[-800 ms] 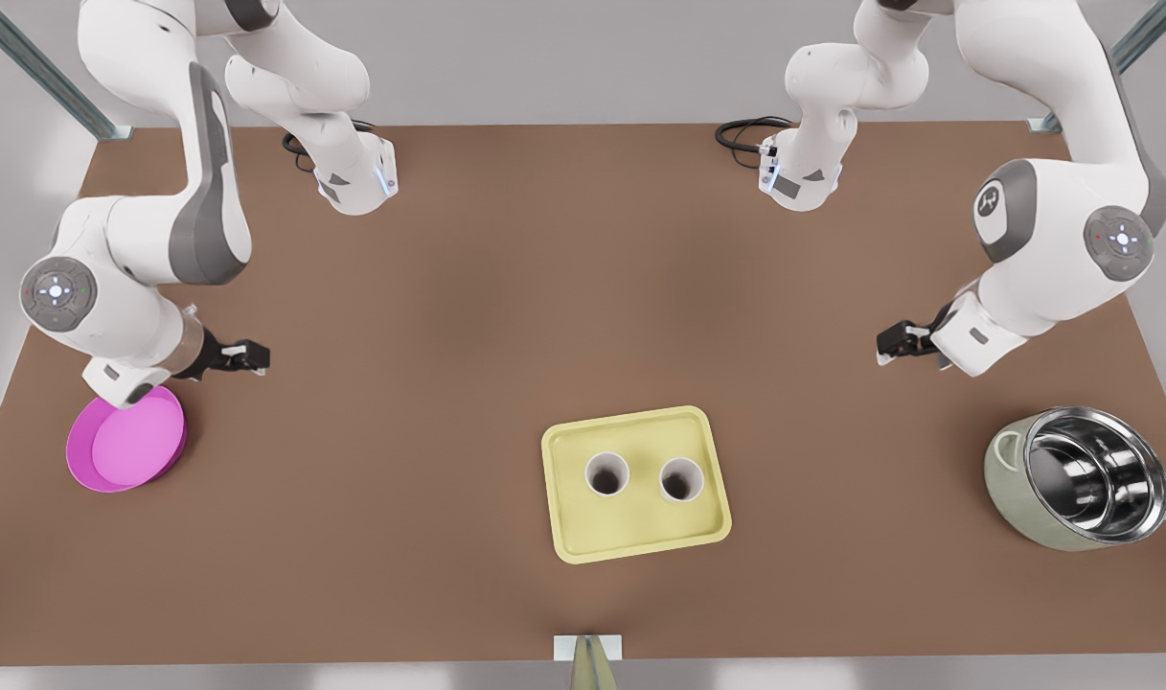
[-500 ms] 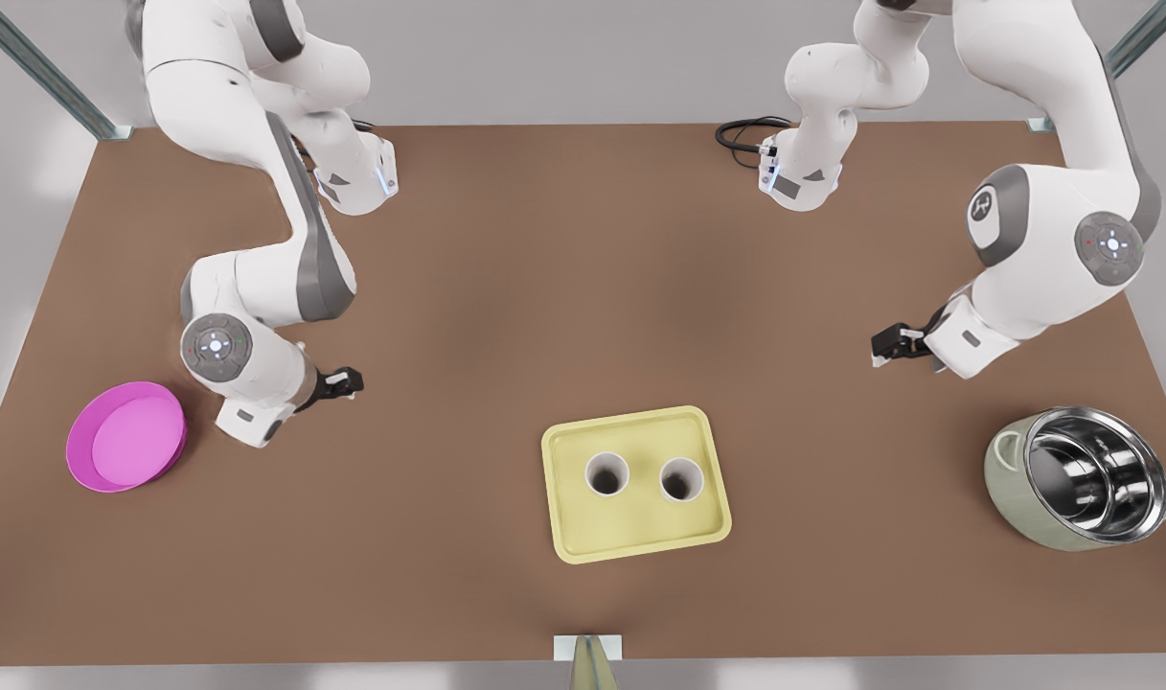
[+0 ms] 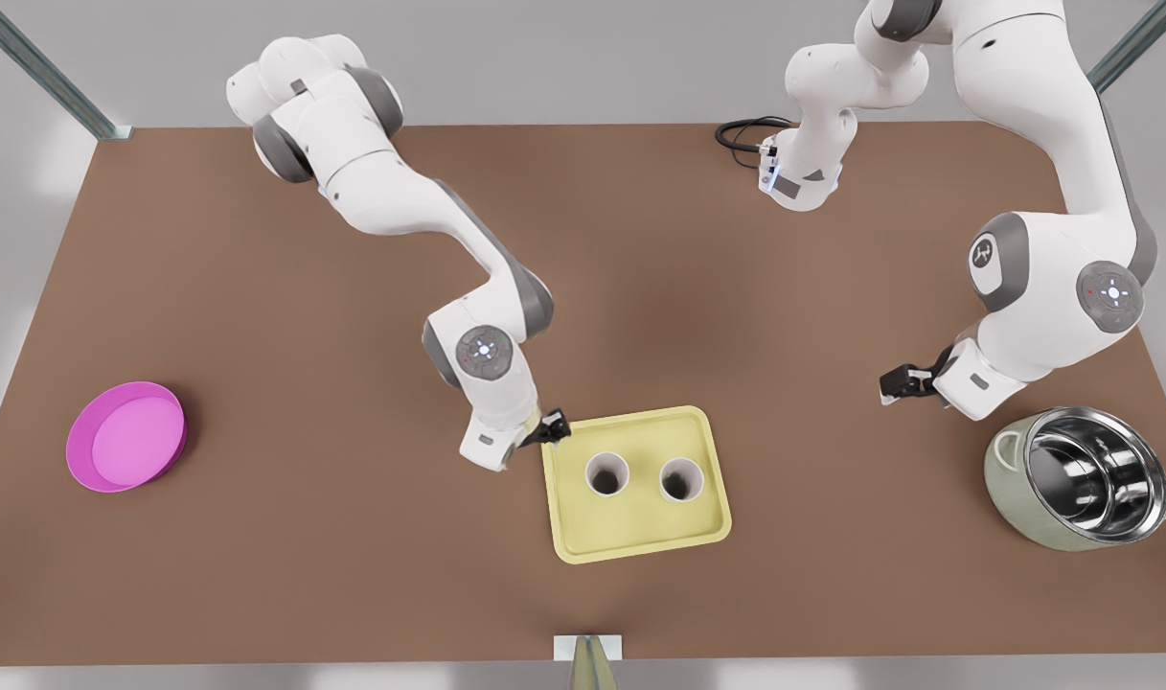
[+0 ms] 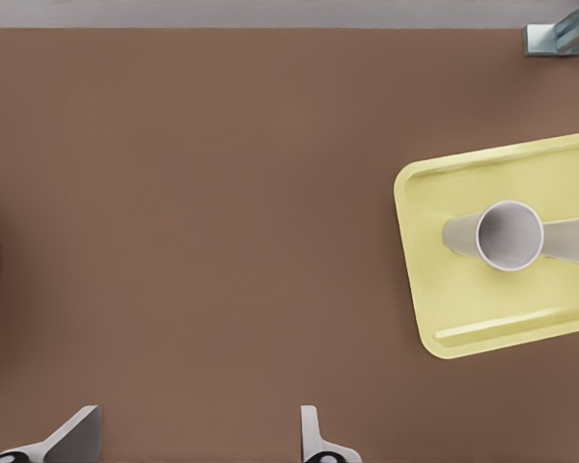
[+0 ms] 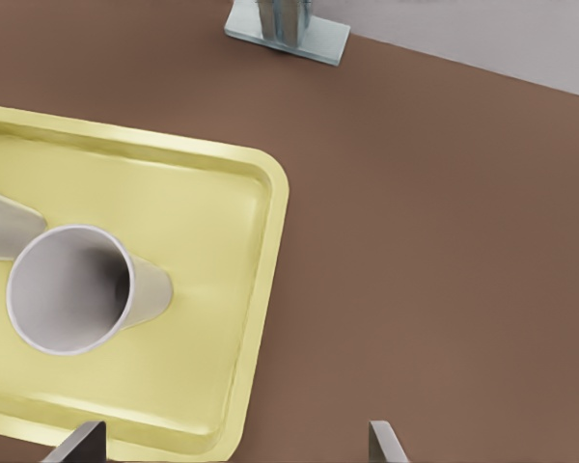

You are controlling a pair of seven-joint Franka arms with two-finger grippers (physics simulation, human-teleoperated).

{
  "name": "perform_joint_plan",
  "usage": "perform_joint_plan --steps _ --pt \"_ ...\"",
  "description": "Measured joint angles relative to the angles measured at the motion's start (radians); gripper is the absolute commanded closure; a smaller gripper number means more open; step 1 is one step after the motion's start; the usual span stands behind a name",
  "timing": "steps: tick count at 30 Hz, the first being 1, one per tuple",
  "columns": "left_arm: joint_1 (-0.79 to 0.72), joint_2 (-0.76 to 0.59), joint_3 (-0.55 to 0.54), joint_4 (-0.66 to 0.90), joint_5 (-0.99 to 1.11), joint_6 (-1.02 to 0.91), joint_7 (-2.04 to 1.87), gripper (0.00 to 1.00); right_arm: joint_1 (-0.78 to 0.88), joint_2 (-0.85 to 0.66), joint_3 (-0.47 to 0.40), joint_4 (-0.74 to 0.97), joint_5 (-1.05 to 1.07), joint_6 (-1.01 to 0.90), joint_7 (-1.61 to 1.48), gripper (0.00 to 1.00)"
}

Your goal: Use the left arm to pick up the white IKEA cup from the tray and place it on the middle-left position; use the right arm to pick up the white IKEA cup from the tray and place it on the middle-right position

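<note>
Pale yellow rectangular tray (image 3: 640,548) with a low rim sits on the brown desk (image 3: 353,287), toward its near-centre edge. Two white tapered cups stand upright on it, side by side and apart: one on the front view's left (image 3: 606,474), one on the front view's right (image 3: 681,479). Neither is lifted.

Right hand (image 3: 552,426) hangs at the tray's far corner on the front view's left, just beside the left-side cup and probably lining up for it. Its wrist view puts that cup (image 5: 72,289) short of the spread fingers (image 5: 378,439), nothing between them.

Left hand (image 3: 894,383) waits well apart from the tray, near the steel-lined grey-green pot (image 3: 1081,479). Its wrist view shows fingers (image 4: 307,434) apart over bare desk, with the tray (image 4: 463,328) and the other cup (image 4: 510,236) farther off.

Round magenta plate (image 3: 127,436) lies far off on the front view's left, not involved.

Front view gives the overall layout, but both hands are too small there to read finger spacing; the wrist views settle that. The wrist views also show cup walls and taper, which the front view reduces to dark round mouths. Both drop positions are unmarked desk, so I cannot fix them exactly.
</note>
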Motion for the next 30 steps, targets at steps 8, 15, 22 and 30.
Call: perform_joint_plan --steps 8,15,22,30 --pt "-0.004 0.002 -0.001 -0.004 0.001 0.006 -0.001 0.00 -0.005 0.111 0.067 0.018 0.000 0.233 0.094 0.00" --pt "-0.005 0.002 -0.001 -0.005 0.001 0.007 -0.001 0.00 -0.007 0.148 0.082 0.027 0.001 0.354 0.147 0.00" --pt "-0.005 0.002 -0.001 -0.007 0.001 0.008 -0.002 0.00 -0.008 0.195 0.094 0.024 0.002 0.392 0.179 0.00" --pt "-0.007 0.003 -0.001 -0.007 0.001 0.008 -0.002 0.00 -0.010 0.240 0.116 0.014 0.004 0.404 0.202 0.00"
